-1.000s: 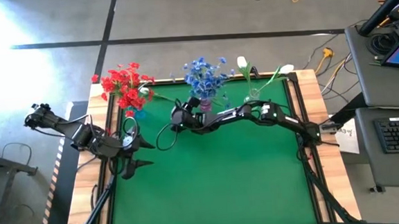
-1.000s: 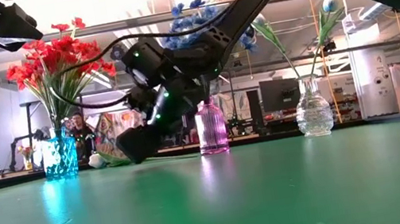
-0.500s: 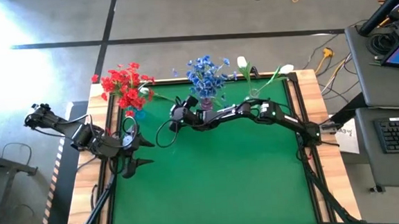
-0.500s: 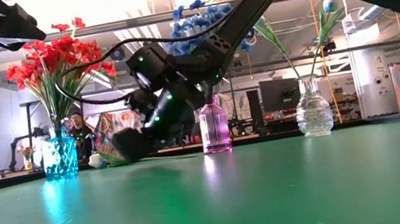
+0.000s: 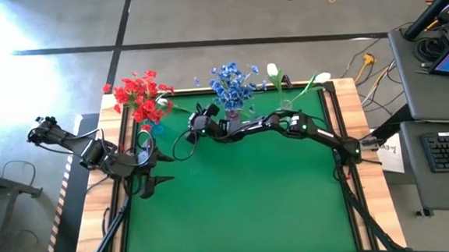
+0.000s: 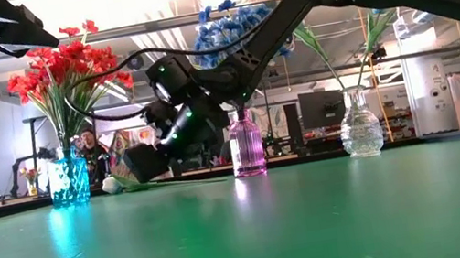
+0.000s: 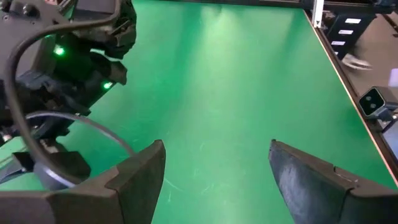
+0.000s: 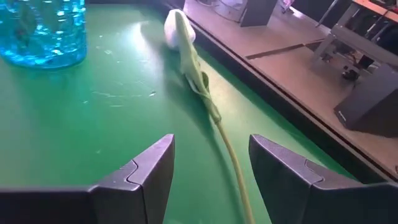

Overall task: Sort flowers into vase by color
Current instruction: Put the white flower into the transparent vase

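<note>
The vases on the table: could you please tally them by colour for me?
Blue vase: 1
Pink vase: 1
Clear vase: 1
Total: 3

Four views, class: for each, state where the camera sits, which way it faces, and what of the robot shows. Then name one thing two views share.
High view: above the table, facing straight down; both arms, three vases along the far edge.
Low view: at tabletop height, facing level across; right arm reaches down by the pink vase.
Left wrist view: on the left arm, facing the green mat; open left claw.
Right wrist view: on the right arm; open right claw straddles a white flower lying flat.
Shared: blue vase, right wrist and low views.
</note>
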Controlling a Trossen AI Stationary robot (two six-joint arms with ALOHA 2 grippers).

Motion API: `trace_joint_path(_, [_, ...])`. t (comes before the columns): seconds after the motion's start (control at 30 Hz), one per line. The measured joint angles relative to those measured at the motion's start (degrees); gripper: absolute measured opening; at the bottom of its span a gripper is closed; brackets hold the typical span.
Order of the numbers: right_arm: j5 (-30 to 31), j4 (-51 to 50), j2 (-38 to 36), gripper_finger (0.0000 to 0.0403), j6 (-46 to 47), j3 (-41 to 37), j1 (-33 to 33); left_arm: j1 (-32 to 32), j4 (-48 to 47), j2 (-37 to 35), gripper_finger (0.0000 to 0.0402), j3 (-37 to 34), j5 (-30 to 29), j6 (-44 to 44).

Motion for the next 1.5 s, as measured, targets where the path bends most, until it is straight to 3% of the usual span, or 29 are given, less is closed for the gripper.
trace_joint_path(0.33, [0.1,-2.2,4.5,0.0199,-3.2,5.6,0.5,0.0,-0.2,0.6,0.0272,0.0,-0.6,-0.3])
trace_joint_path(0.6, [0.2,-11.4,-1.0,0.0199,-6.6,3.0,7.6,0.1,-0.3,2.9,0.0272,0.0,-3.0,0.0])
trace_joint_path(0.67, [3.2,-12.4,-3.2,0.0199,-7.6,0.7,9.5,0.1,-0.4,3.6,0.0272,0.0,-4.1,-0.1])
trace_joint_path(0.87, [9.2,-13.9,-12.3,0.0199,-7.6,-11.8,14.7,0.1,-0.4,5.1,0.0272,0.0,-5.8,0.2])
trace_joint_path(1.07, [9.5,-15.0,-27.5,0.0199,-1.7,-27.9,17.7,0.9,2.4,9.8,0.0272,0.0,-15.3,1.4])
trace_joint_path(1.27, [9.5,-14.2,-43.6,0.0199,2.2,-40.8,20.8,4.6,14.7,19.7,0.0272,-0.1,-16.5,10.2])
trace_joint_path(1.5, [9.9,-12.4,-56.4,0.0199,2.6,-48.7,23.1,14.2,26.4,34.5,0.0272,-0.1,-19.5,17.4])
